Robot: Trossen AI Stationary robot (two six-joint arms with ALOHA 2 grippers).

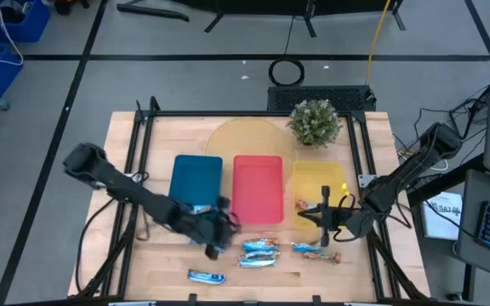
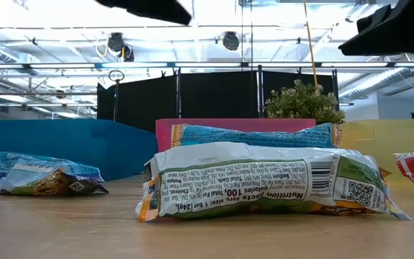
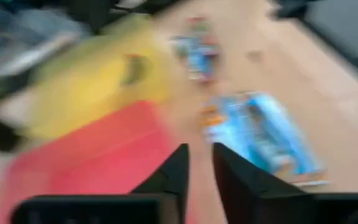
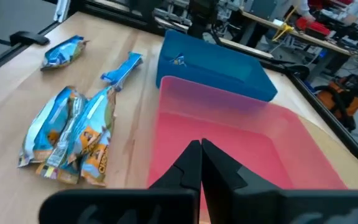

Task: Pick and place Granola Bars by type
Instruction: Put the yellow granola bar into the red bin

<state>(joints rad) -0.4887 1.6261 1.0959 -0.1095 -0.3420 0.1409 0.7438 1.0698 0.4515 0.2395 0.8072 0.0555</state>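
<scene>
Several shiny wrapped granola bars lie flat on the wooden table near its near edge. A silvery-blue trio lies together, with a blue bar and an orange-red bar to its right. Another blue bar lies nearest the near edge, and a slim blue one lies by the left arm. One orange bar lies in the yellow tray. My left gripper hovers at the blue tray's near right corner, with a narrow gap between its empty fingers. My right gripper is shut and empty by the yellow tray's near edge.
Blue tray, red tray and yellow tray stand side by side mid-table. A potted plant stands behind the yellow tray, beside a round wooden board. A black frame rims the table. Bare wood shows at the near left.
</scene>
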